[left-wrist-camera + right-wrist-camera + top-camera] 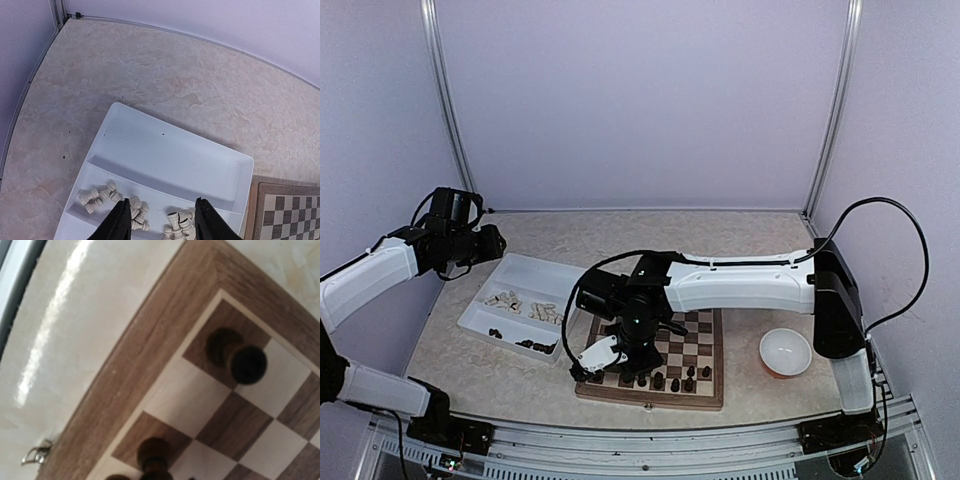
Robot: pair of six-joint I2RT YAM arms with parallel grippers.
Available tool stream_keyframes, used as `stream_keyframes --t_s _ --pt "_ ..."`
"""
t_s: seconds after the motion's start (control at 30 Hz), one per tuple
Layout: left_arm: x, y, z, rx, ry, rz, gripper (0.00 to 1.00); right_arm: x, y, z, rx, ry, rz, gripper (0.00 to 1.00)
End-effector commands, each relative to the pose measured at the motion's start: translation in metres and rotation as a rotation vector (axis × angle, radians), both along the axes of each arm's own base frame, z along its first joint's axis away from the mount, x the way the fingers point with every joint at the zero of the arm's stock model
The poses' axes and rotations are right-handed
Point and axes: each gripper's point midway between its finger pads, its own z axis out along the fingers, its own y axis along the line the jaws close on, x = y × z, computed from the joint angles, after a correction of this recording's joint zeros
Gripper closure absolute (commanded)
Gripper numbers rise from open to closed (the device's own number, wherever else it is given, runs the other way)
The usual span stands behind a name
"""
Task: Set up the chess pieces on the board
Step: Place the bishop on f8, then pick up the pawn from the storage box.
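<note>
The wooden chessboard [705,352] lies at the near middle, with several dark chess pieces [674,381] standing along its near rows. My right gripper [588,366] hangs low over the board's near left corner; its fingers do not show in the right wrist view. That view shows the board's border [150,335], a dark piece [247,362] on the corner square and another dark piece [155,457] at the bottom edge. My left gripper [162,225] is open and empty, high over cream pieces [132,207] in the white tray [165,150]. It sits far left in the top view [488,243].
The white tray [525,275] lies left of the board, with cream pieces [520,303] and some dark pieces [535,345] in it. A white bowl [786,352] stands right of the board. A metal clasp [35,455] is on the board's edge. Walls close in on three sides.
</note>
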Motion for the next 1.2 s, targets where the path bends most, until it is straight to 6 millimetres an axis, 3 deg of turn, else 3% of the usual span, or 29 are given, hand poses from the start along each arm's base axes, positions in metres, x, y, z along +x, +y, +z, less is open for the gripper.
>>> stream_keyframes --t_s 0.0,0.23,0.37,0.5,0.67,0.83,0.93,1.0,1.17 --pt "0.0 0.001 0.002 0.0 -0.01 -0.009 0.56 -0.004 0.002 -0.004 -0.015 -0.003 0.01 0.73" --pt "0.0 0.001 0.001 0.002 -0.007 -0.01 0.56 -0.007 0.007 0.013 0.026 0.021 0.027 0.66" --pt "0.0 0.001 0.0 0.003 -0.006 -0.007 0.56 -0.002 0.01 0.038 0.088 0.039 0.03 0.63" --pt "-0.005 -0.003 -0.004 -0.064 0.021 0.011 0.56 0.021 0.003 0.07 0.163 0.027 -0.015 0.61" --pt "-0.038 -0.018 -0.03 -0.194 0.183 0.028 0.59 0.069 -0.025 0.112 0.261 0.03 -0.158 0.61" --pt "-0.075 -0.038 -0.062 -0.14 0.348 0.059 0.61 0.116 -0.066 0.139 0.383 -0.01 -0.311 0.61" --pt "-0.09 -0.046 -0.079 -0.113 0.405 0.091 0.6 0.128 -0.095 0.152 0.456 -0.014 -0.363 0.59" --pt "-0.1 -0.039 -0.096 -0.079 0.469 0.132 0.59 0.132 -0.11 0.151 0.478 -0.011 -0.388 0.57" --pt "-0.118 -0.015 -0.133 0.06 0.607 0.241 0.58 0.123 -0.121 0.139 0.476 0.039 -0.403 0.56"
